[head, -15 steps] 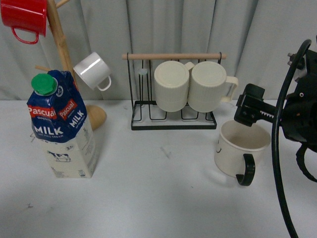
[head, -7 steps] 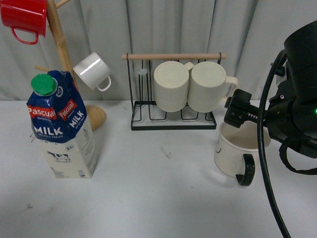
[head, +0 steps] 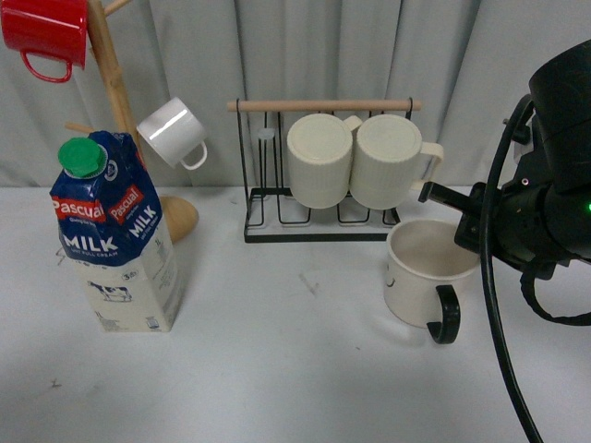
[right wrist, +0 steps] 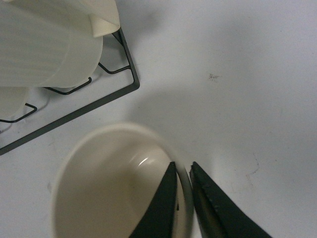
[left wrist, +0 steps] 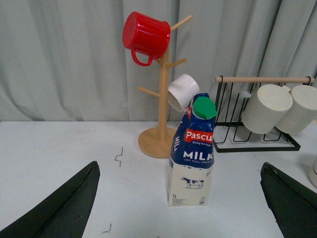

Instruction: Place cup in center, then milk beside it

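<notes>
My right hand [right wrist: 184,196] pinches the cup [head: 417,281] by its rim, one finger inside and one outside. The cup is upright, right of centre on the bench [head: 295,369], just in front of the wire rack [head: 323,228] holding two ribbed mugs [head: 355,161]. The milk [head: 115,240] stands well to the left, beside the mug tree [head: 113,88]. My left hand [left wrist: 179,166] is spread wide.

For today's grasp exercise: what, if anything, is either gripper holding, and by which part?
The right gripper holds the cup by its rim, fingers either side of the wall. The left gripper is open and empty.
</notes>
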You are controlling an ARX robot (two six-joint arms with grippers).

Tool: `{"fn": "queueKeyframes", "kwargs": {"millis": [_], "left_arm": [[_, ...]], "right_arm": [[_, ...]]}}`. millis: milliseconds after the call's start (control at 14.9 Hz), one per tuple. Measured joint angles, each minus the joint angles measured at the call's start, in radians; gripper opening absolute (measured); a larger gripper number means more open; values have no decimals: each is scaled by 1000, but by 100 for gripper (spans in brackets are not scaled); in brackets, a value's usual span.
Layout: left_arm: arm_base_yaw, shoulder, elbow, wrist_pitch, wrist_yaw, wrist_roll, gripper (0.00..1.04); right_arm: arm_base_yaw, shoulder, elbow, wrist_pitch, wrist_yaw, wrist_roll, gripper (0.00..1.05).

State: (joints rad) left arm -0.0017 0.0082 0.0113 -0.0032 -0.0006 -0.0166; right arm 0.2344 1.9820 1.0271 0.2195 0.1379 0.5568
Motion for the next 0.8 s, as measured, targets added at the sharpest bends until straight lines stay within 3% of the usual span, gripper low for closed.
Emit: {"fn": "queueKeyframes", "kwargs": {"millis": [67, 134, 468, 803], "left_arm": [[0, 0, 0, 0, 0, 0, 98], [0, 0, 0, 0, 0, 0, 98], [0, 0, 0, 0, 0, 0, 98], [0, 0, 0, 0, 0, 0, 98]], "right_arm": [[-2, 0, 0, 1, -1, 3, 5], [-6, -2, 0, 1, -10, 1, 3], [10, -44, -8, 6, -20, -2, 3], [141, -79, -16, 123, -91, -53, 3]]}}
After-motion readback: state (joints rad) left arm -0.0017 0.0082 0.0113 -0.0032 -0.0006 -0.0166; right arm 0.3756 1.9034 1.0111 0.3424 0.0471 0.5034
